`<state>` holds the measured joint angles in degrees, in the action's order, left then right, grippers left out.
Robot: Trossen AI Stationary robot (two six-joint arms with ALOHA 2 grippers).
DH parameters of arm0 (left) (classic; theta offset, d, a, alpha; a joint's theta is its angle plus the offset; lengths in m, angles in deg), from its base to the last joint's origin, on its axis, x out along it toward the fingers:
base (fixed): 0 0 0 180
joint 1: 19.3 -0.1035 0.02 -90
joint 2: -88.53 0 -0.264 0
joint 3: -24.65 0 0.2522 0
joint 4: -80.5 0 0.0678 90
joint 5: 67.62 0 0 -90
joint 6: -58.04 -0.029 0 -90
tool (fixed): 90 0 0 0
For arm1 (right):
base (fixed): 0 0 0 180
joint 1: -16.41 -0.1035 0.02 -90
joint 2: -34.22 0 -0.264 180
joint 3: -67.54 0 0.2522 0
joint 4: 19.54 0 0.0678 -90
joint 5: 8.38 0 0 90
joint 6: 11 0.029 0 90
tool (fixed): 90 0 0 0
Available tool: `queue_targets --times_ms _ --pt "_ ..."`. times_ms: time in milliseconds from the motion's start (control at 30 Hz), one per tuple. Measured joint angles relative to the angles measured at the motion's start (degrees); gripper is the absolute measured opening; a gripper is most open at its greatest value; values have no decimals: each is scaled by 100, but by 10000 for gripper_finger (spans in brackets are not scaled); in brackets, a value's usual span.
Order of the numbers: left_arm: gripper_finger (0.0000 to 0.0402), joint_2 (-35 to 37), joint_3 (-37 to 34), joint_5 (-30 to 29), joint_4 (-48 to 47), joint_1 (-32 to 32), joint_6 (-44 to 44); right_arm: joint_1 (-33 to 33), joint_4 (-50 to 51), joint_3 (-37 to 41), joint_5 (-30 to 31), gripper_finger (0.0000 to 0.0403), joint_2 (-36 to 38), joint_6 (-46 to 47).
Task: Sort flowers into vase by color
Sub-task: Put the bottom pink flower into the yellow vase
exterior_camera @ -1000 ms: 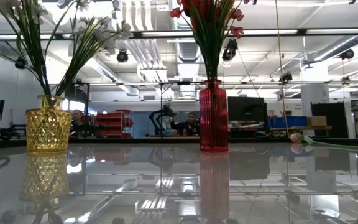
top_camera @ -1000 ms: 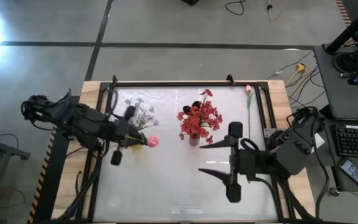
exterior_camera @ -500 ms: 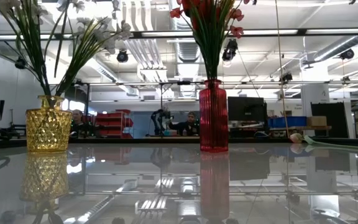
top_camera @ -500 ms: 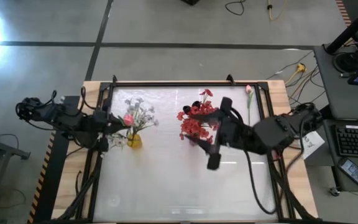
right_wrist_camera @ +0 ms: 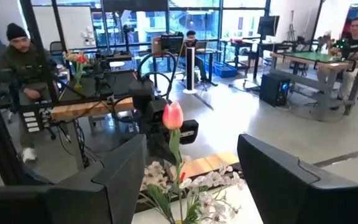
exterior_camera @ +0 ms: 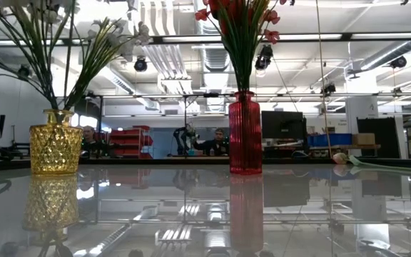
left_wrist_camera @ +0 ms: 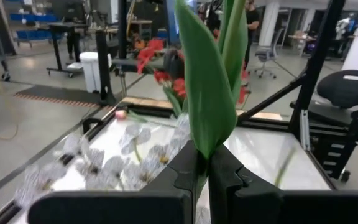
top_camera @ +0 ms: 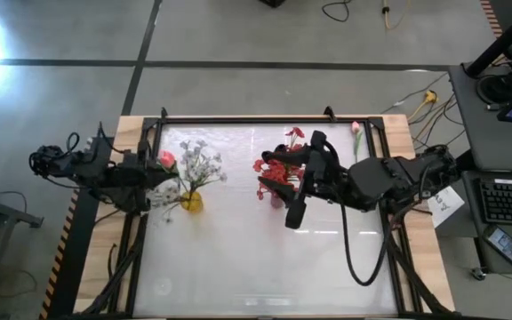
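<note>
A pink tulip (top_camera: 167, 160) on a green stem is held by my left gripper (top_camera: 156, 173), which is shut on it just left of the yellow vase (top_camera: 192, 201). That vase holds white sprays (top_camera: 199, 164). In the right wrist view the tulip (right_wrist_camera: 173, 116) stands upright above the white sprays (right_wrist_camera: 194, 186). The red vase (top_camera: 276, 199) holds red sprays (top_camera: 283, 169). My right gripper (top_camera: 306, 180) is open beside them, touching nothing. Another pink bud (top_camera: 356, 129) lies on the table by the far right corner. My left gripper pinches the tulip's green stem and leaves (left_wrist_camera: 201, 163) between its two fingers (left_wrist_camera: 229, 183). The fingers come level from the table's left. The leaves (left_wrist_camera: 207, 93) rise straight up out of the fingers and the bud stands upright. The stem's lower end is hidden by the gripper.
The table has a glossy white top inside a black frame (top_camera: 265, 120). Both vases stand in its far half: the yellow one (exterior_camera: 56, 140) left, the red one (exterior_camera: 245, 133) centre. The loose pink bud (exterior_camera: 342, 158) lies far right. People sit at desks beyond the table.
My left gripper has carried the pink tulip from the near right side of the yellow vase down and toward the table's left and far edge, tipping it upright. My right arm has swung from the table's near middle toward the far edge, up beside the red sprays, still open.
</note>
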<state>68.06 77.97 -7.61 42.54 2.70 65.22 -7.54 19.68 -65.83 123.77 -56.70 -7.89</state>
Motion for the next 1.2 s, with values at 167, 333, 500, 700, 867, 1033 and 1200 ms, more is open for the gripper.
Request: queue_targets --times_ms 167,333,500,700,867,1033,1200 --pt "0 160 -205 -126 -98 0 208 0 1 99 8 239 -2 161" --pt "0 224 -469 -314 -128 0 445 0 6 161 8 238 -7 293" --pt "0 254 -536 -576 -130 0 538 0 137 171 123 237 -7 352" --pt "0 262 -276 -847 -1100 0 994 38 1171 171 670 251 -2 1225" --pt "7 262 -55 -633 -1880 0 1739 224 2151 171 741 279 60 2386" --pt "52 166 44 -137 -2343 0 2384 451 2967 88 738 308 108 2984" --pt "115 -76 204 151 -2386 0 2772 792 3912 9 742 322 303 3693"
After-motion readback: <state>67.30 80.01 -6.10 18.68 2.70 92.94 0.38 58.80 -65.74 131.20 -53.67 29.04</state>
